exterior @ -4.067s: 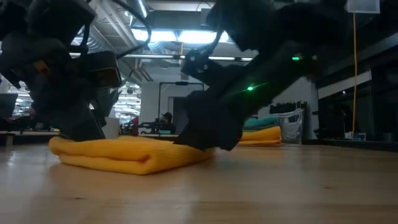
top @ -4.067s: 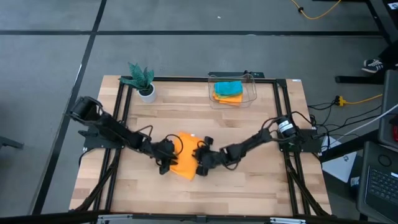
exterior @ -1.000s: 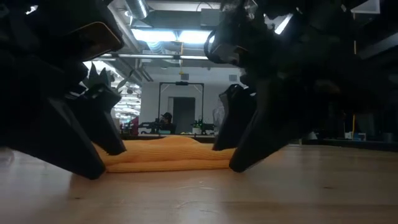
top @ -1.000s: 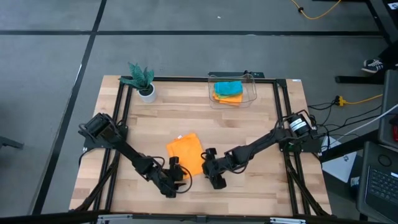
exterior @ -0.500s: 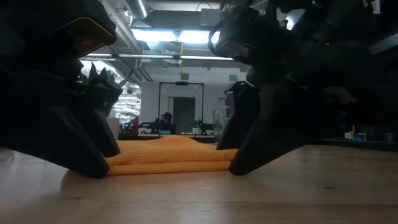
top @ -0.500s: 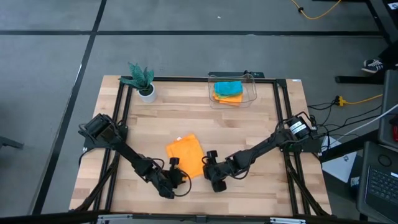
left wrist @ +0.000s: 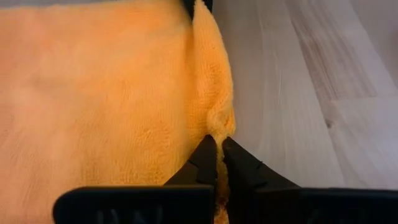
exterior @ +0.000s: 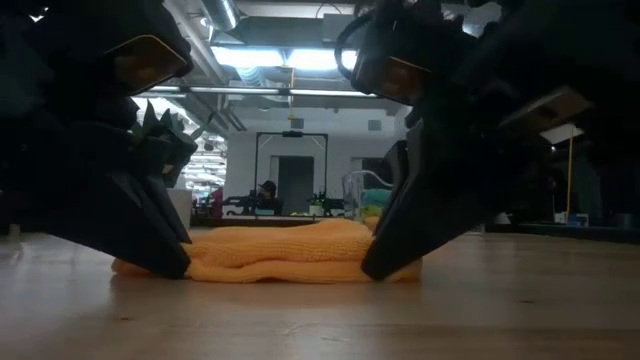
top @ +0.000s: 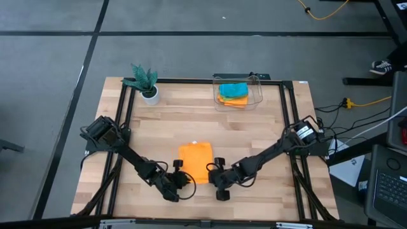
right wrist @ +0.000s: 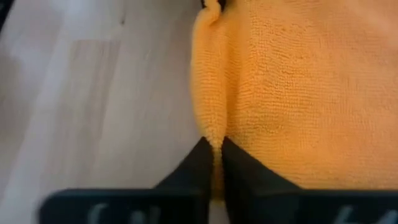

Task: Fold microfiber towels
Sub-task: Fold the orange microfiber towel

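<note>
A folded orange microfiber towel (top: pixel 195 161) lies flat on the wooden table, near its front middle. My left gripper (top: pixel 182 180) is shut on the towel's near left corner, and my right gripper (top: pixel 217 180) is closing on its near right corner. In the low view the towel (exterior: pixel 290 255) lies between the left gripper (exterior: pixel 170 258) and the right gripper (exterior: pixel 385 262). A teal towel (top: pixel 233 88) and another orange one (top: pixel 236 99) lie in the clear bin at the back. My left gripper pinches the towel's near left corner (left wrist: pixel 219 127) between its two fingertips, slanting down from the left. The cloth puckers into a small ridge at the tips. The towel lies on the table. My right gripper is closing on the towel's near right corner (right wrist: pixel 212 134) between its two fingertips, slanting down from the right. A raised ridge of cloth runs from the tips along the near edge. The towel rests on the table.
A clear plastic bin (top: pixel 256 95) stands at the back, right of centre. A small green plant in a white pot (top: pixel 145 83) stands at the back left. Bare wood lies to the towel's left, right and far sides.
My left gripper has shut on the towel's near left corner, and my right gripper is closing on its near right corner. My right gripper has gone a little toward the near edge. The towel has turned from a slant to lie squarer with the table and has slid slightly right.
</note>
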